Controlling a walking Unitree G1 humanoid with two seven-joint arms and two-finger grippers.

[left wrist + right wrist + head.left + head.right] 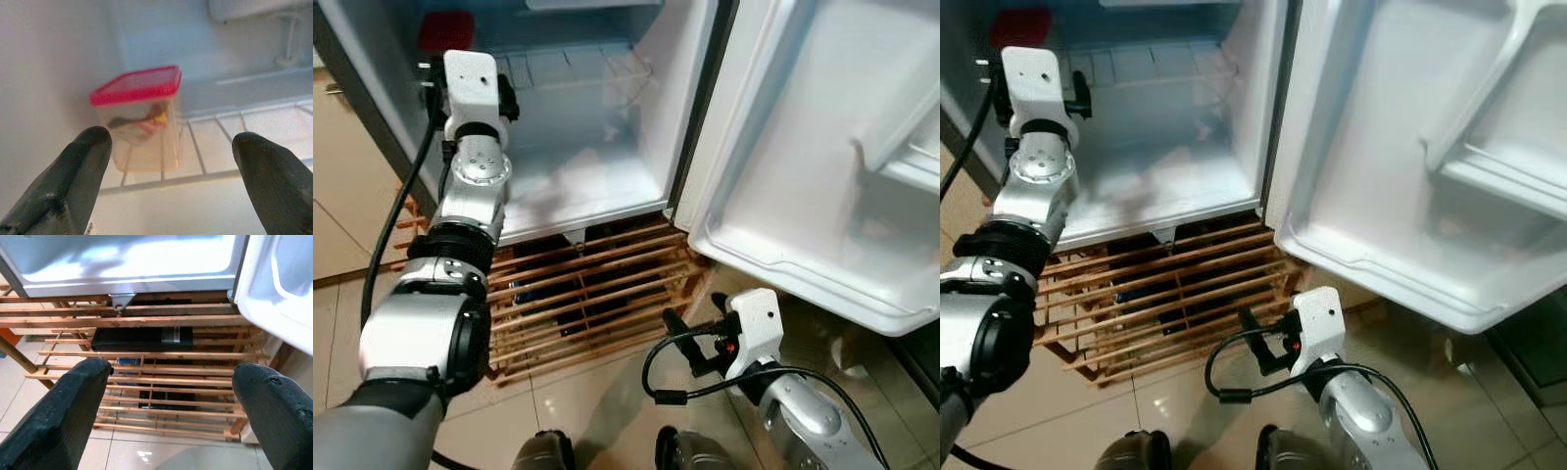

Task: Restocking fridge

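Spreading wide, black fingers (73, 181) of the left gripper (171, 186), holding nothing, with open gap between their tips. Just beyond them, standing upright on the wire shelf (205, 147), a clear container (139, 125) with a red lid (137, 85), lid up, long axis vertical, close to the fridge's left inner wall (44, 73) and near the shelf's front edge. Free shelf room to the container's other side. Reaching up and forward into the open fridge (597, 147), left arm nearly straight, wrist at the level of the shelf, beside the left wall.

Parted wide too, fingers (63, 416) of the right gripper (171, 416), empty, hanging low over the tiled floor (597, 401) and aimed at the wooden slatted stand (587, 294) under the fridge. Right arm bent, held low, below the bottom edge of the open fridge door (822, 196), which swings out on the right.
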